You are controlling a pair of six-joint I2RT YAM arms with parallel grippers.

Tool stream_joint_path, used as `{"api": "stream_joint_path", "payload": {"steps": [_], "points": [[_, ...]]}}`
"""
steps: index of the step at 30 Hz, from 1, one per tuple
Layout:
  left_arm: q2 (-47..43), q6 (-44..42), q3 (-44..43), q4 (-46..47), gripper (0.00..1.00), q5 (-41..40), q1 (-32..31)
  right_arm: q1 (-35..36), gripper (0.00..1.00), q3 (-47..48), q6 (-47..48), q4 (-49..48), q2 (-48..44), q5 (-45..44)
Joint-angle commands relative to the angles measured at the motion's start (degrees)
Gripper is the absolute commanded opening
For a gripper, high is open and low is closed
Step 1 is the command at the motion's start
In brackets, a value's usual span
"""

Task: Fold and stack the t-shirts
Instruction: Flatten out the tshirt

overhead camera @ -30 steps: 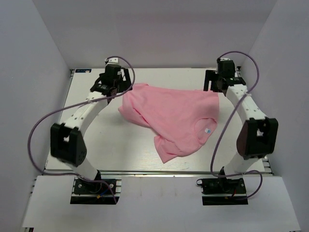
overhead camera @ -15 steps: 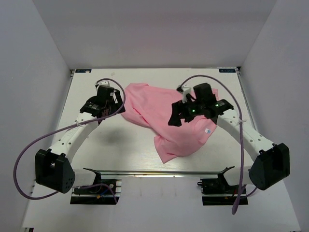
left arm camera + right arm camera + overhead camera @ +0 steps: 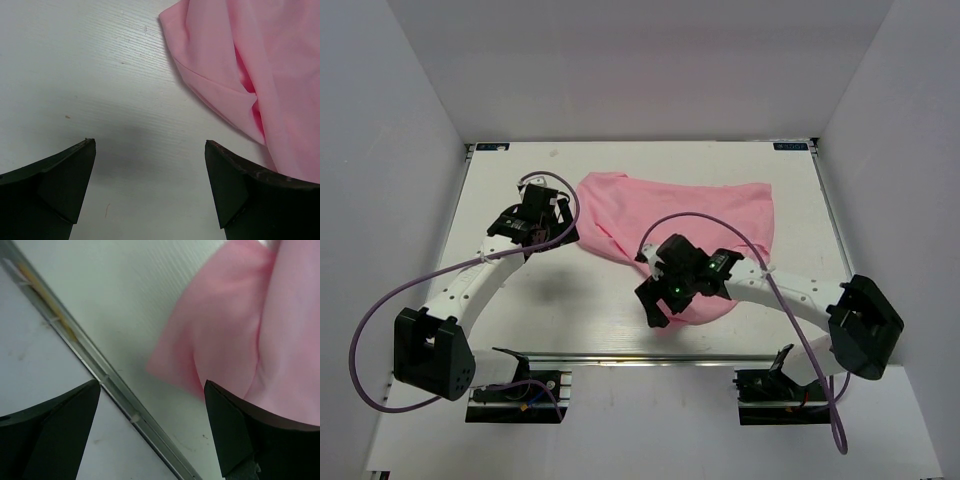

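Observation:
The light-pink t-shirt [image 3: 705,218] lies crumpled across the middle and back right of the table. My left gripper [image 3: 548,222] is open and empty over bare table just left of the shirt's left edge [image 3: 220,85]. My right gripper [image 3: 655,305] is open and empty, low over the shirt's near corner [image 3: 200,355] by the table's front edge. Part of the shirt's near end is hidden under the right arm.
A metal rail [image 3: 100,390] runs along the table's front edge [image 3: 620,358], right under the right gripper. White walls enclose the table on the left, back and right. Purple cables loop from both arms.
My right arm has swung from the back right across the shirt to its near corner at the front edge. My left gripper has moved a little nearer and stays beside the shirt's left edge.

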State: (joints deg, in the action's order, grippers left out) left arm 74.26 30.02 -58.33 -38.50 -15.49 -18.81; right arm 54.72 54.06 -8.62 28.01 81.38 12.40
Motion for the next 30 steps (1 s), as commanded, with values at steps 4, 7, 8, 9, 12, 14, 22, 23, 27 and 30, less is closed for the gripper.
{"api": "stream_joint_path", "payload": {"steps": [4,7,8,9,12,14,22,23,27,30], "points": [[-1.3,0.5,-0.2,0.5,1.0,1.8,0.3,5.8,0.9,-0.1,-6.0,-3.5,4.6,-16.0],[-1.3,0.5,-0.2,0.5,1.0,1.8,0.3,7.7,0.9,0.6,-7.8,-4.2,6.8,-18.0],[-1.3,0.5,-0.2,0.5,1.0,1.8,0.3,8.6,0.89,0.6,-8.9,-4.3,7.3,-19.6],[-1.3,0.5,-0.7,0.5,1.0,1.8,0.3,8.7,0.89,0.5,-9.1,-4.2,7.7,-19.9],[-1.3,0.5,-0.7,-0.1,1.0,1.8,0.3,10.1,0.84,0.2,-11.1,-3.7,9.9,-21.9],[-1.3,0.5,-0.7,-0.1,1.0,1.8,0.3,10.7,0.75,-0.4,-12.5,-3.8,10.1,-22.4],[-1.3,0.5,-0.7,-0.1,1.0,1.8,0.3,12.0,0.49,-3.3,-17.6,-2.7,10.0,-29.0],[-1.3,0.5,-0.7,-0.1,1.0,1.8,0.3,12.2,0.48,-3.4,-17.9,-2.6,10.2,-29.0],[-0.3,0.5,-0.7,0.5,1.0,1.8,0.3,12.5,0.03,-3.8,-19.6,-1.7,10.6,-29.7],[0.4,0.5,-0.7,1.1,1.0,2.4,0.3,12.3,0.0,-5.0,-20.5,-2.4,7.5,-30.0]]}}
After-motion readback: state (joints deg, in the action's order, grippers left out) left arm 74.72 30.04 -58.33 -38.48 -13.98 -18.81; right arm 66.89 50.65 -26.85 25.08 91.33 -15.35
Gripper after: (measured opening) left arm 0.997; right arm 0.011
